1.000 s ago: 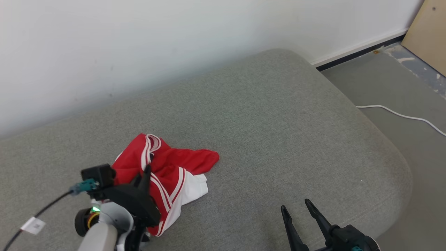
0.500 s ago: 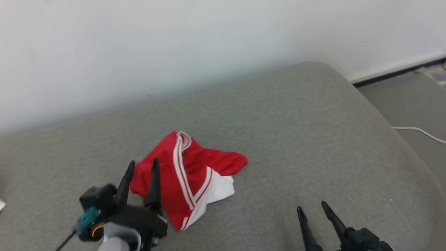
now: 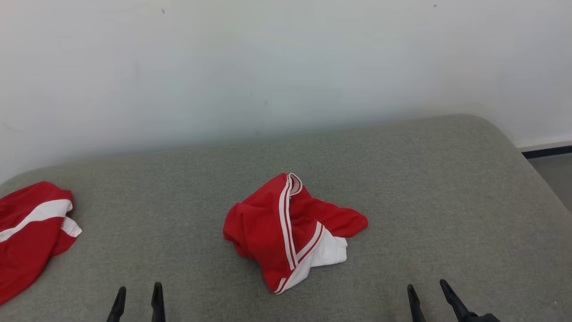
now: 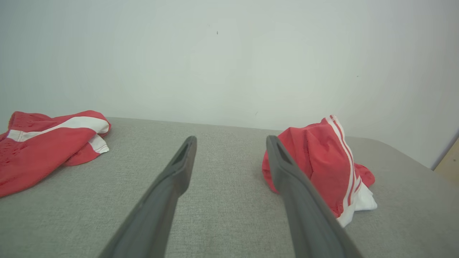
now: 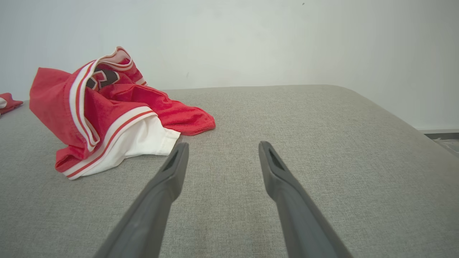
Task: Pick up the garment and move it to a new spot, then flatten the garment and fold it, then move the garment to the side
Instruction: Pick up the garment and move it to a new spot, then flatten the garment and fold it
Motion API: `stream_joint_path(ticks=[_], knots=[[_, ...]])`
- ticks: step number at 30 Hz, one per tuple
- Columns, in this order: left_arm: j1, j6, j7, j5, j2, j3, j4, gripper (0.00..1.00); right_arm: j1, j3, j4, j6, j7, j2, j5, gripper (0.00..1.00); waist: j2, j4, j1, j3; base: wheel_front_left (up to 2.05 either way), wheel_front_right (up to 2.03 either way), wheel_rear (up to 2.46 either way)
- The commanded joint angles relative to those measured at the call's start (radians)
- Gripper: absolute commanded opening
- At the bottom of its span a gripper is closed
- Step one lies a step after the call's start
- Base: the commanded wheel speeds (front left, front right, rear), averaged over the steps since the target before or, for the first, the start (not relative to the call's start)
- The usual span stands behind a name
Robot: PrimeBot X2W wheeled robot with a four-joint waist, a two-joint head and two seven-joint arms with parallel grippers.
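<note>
Two empty pincers, left pincer point(image 3: 137, 297) and right pincer point(image 3: 428, 296), stand spread wide over the grey cushion point(image 3: 424, 188), with the crumpled red-and-white jersey point(image 3: 286, 232) lying mid-cushion between them, touching neither.

You see the right gripper point(image 5: 222, 145) spread wide above the cushion point(image 5: 340, 150), garment point(image 5: 107, 114) crumpled (red, white trim) near one fingertip.

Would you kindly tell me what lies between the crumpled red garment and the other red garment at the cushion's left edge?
Bare grey cushion separates the crumpled garment from the second garment; the head view shows that stretch plainly.
</note>
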Motion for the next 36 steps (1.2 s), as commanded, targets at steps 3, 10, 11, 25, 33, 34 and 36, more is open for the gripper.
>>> stream_joint_path(ticks=[3, 10, 11, 25, 33, 34, 36], knots=[[0.063, -0.012, -0.003, 0.031, -0.009, 0.025, -0.016, 1.0, 0.02, -0.012, -0.003, -0.002, -0.001, -0.001, -0.01, 1.0, 0.0, 0.043, 0.0001, -0.03, 0.0, 0.0, 0.0], [0.158, -0.021, -0.003, 0.057, -0.021, 0.091, -0.034, 1.0, 0.037, -0.012, 0.004, -0.002, -0.001, -0.001, -0.014, 1.0, 0.0, 0.05, 0.0001, -0.035, 0.0, 0.0, 0.0], [0.165, -0.023, -0.003, 0.057, -0.022, 0.096, -0.029, 1.0, 0.037, -0.012, 0.007, -0.002, -0.001, -0.001, -0.016, 1.0, 0.0, 0.051, 0.0001, -0.035, 0.0, 0.0, 0.0], [0.143, -0.024, -0.003, 0.034, -0.018, 0.073, 0.038, 1.0, 0.022, 0.005, 0.018, -0.002, -0.001, -0.001, -0.003, 1.0, 0.0, 0.042, 0.0001, -0.03, 0.0, 0.0, 0.0], [0.134, -0.023, -0.003, 0.023, -0.01, 0.061, 0.049, 1.0, 0.018, 0.021, 0.023, -0.002, -0.001, -0.001, 0.011, 1.0, 0.0, 0.053, 0.0001, -0.027, 0.0, 0.0, 0.0], [0.134, -0.023, -0.003, 0.022, -0.009, 0.06, 0.049, 1.0, 0.016, 0.025, 0.021, -0.002, -0.001, -0.001, 0.014, 1.0, 0.0, 0.055, 0.0001, -0.027, 0.0, 0.0, 0.0], [0.134, -0.023, -0.003, 0.02, -0.006, 0.056, 0.051, 1.0, 0.012, 0.036, 0.011, -0.002, -0.001, -0.001, 0.026, 1.0, 0.0, 0.061, 0.0001, -0.027, 0.0, 0.0, 0.0]])
